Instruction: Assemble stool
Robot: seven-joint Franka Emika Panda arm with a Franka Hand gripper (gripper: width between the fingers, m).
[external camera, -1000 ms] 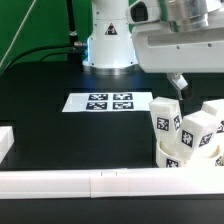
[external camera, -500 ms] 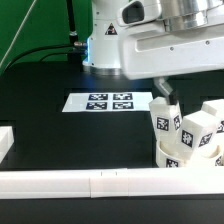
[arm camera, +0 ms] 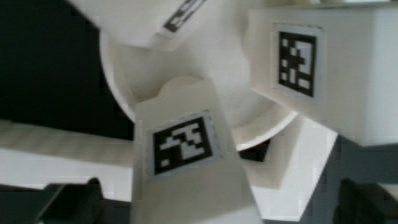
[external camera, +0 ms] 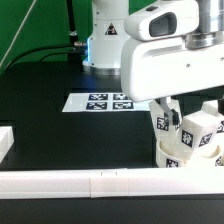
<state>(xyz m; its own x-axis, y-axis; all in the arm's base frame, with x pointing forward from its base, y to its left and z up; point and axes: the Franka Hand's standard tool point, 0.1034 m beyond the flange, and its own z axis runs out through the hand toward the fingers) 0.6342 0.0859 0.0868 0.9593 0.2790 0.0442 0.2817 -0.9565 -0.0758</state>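
White plastic legs (external camera: 196,128) standing in seat drum (external camera: 190,156); gripper (external camera: 168,104) fully open, empty, above. Approaching first leg; needs descent and centring.

Your gripper (external camera: 168,103) is mostly lost behind the arm's white housing (external camera: 165,58) in the exterior view; only the two dark fingertips peek out above the seat drum (external camera: 185,156), one at the picture's edge, so you can't judge the jaws there.

The marker board (external camera: 90,101) has its far corner, toward the seat drum, covered by that same housing.

The seat drum and the legs (external camera: 198,131) standing on it run off the picture's edge.

In the wrist view the nearest leg (arm camera: 192,150) is fairly sharp, its tag clearly visible. Another leg (arm camera: 299,58) near it is cut off at the edge.

The rail block (external camera: 90,183) in front of the seat drum is cropped too.
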